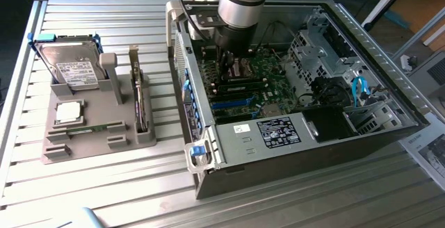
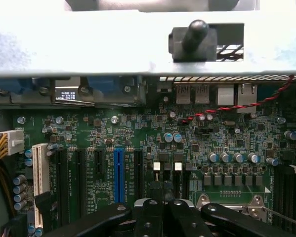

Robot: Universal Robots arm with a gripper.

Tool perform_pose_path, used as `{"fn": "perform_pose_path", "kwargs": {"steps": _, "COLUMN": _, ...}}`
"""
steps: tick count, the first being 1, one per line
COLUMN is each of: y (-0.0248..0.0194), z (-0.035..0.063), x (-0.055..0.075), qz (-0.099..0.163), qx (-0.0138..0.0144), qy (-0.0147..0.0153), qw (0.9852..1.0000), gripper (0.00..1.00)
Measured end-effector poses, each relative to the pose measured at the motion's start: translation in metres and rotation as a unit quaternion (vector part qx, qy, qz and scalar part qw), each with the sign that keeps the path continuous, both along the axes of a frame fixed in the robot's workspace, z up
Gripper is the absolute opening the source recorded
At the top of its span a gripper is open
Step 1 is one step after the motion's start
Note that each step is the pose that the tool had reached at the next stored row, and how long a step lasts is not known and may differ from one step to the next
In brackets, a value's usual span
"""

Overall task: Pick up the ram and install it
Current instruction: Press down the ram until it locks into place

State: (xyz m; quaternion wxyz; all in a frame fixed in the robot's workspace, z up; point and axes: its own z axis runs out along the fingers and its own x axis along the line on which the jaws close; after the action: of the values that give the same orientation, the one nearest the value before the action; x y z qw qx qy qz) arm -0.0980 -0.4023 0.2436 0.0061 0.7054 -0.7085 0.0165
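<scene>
My gripper [image 1: 226,65] hangs inside the open computer case [image 1: 389,82], just above the green motherboard [image 1: 261,85]. In the wrist view its black fingers [image 2: 150,217] are shut together over the board, beside the long slots [image 2: 119,173] and the silver processor socket [image 2: 236,205]. I see nothing held between them. A thin green stick, by its look the ram [image 1: 89,129], lies flat in a slot of the grey holder [image 1: 76,147] at the exterior view's left, well apart from the gripper.
The holder also carries a hard drive [image 1: 70,64], a square silver chip [image 1: 68,112] and an upright expansion card [image 1: 141,105]. The case's metal wall [image 2: 88,44] stands close to the gripper. Cables and a drive cage [image 1: 361,92] fill the case's right side.
</scene>
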Motion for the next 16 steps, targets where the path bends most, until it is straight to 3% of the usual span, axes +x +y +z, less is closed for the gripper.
{"fn": "perform_pose_path", "kwargs": {"steps": 16, "y": -0.0006, "z": -0.0096, "x": -0.0003, "qz": 0.0, "qx": 0.0, "qy": 0.0, "qw": 1.0, "gripper": 0.1}}
